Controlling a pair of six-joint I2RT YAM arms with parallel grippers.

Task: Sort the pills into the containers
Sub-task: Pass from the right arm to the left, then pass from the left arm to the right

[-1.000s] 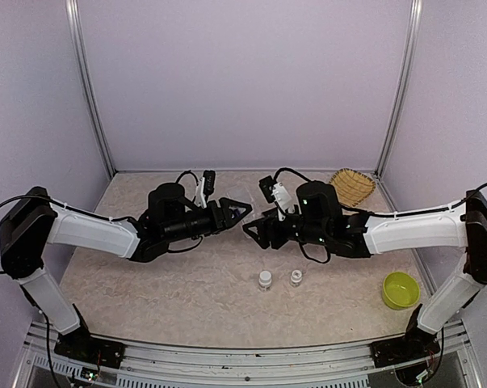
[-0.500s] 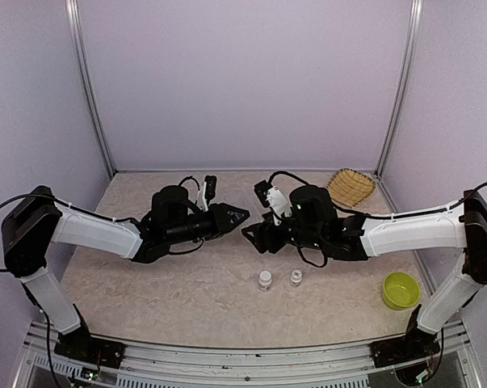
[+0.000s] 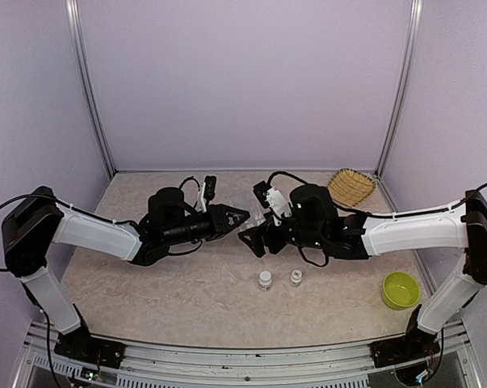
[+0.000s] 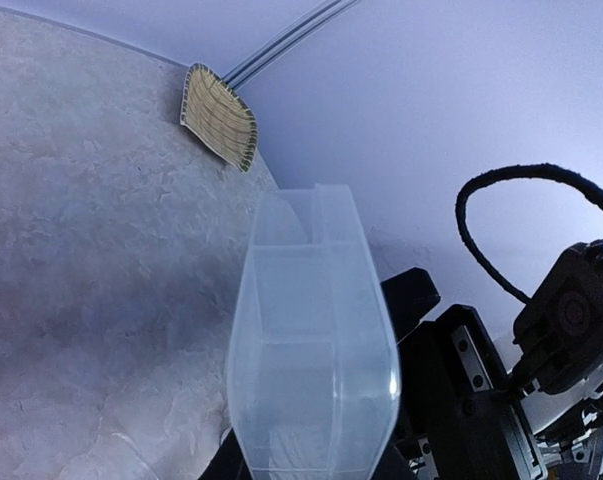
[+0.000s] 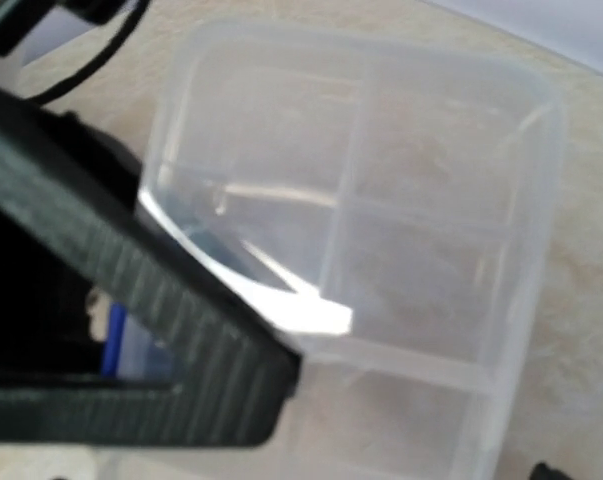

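Observation:
The container [image 4: 311,340], a clear plastic box split into small compartments, stands on edge between my left gripper's jaws. My left gripper [image 3: 239,216] is shut on its lower end, and dark fingers [image 4: 206,462] show at the bottom of the left wrist view. The right wrist view is filled by the same container [image 5: 431,250] from very close, its compartments looking empty. My right gripper [image 3: 249,238] is open just beside the box, with one ribbed finger [image 5: 131,340] across the view. No pills show in any view.
Two small white bottles [image 3: 264,280] [image 3: 295,277] stand on the table in front of the grippers. A woven straw basket [image 3: 352,186] [image 4: 221,128] lies at the back right corner. A lime-green bowl [image 3: 400,289] sits at the right front.
My left gripper has closed on the container. My right gripper has spread its jaws wide.

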